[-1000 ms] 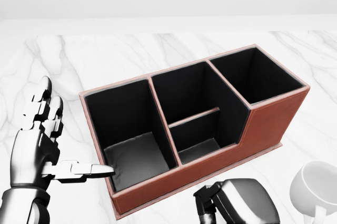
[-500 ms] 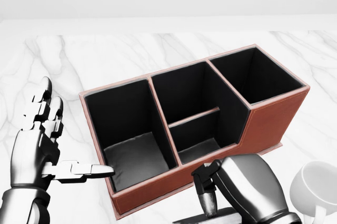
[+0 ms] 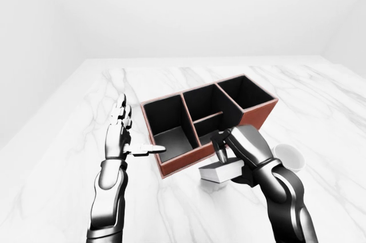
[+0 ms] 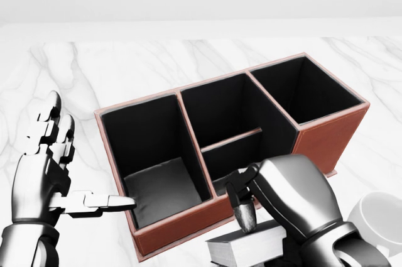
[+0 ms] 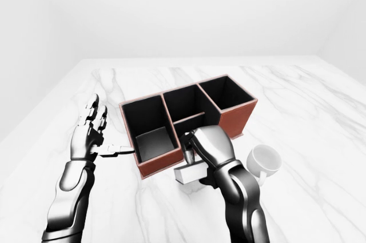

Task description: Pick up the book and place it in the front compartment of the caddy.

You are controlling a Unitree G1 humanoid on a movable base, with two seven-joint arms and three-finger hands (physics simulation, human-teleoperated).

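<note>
The right hand [image 4: 276,207] has risen into the head view gripping a small grey-white book [image 4: 242,248] beside the brown leather caddy [image 4: 326,141] — insertion remains; the left hand [image 4: 47,166] hovers open.

The left robot hand [image 4: 53,169] stands upright, fingers spread, thumb pointing right (head view). The right robot hand [image 4: 267,207] curls, fingers clamped around a book [image 4: 242,249].
</note>
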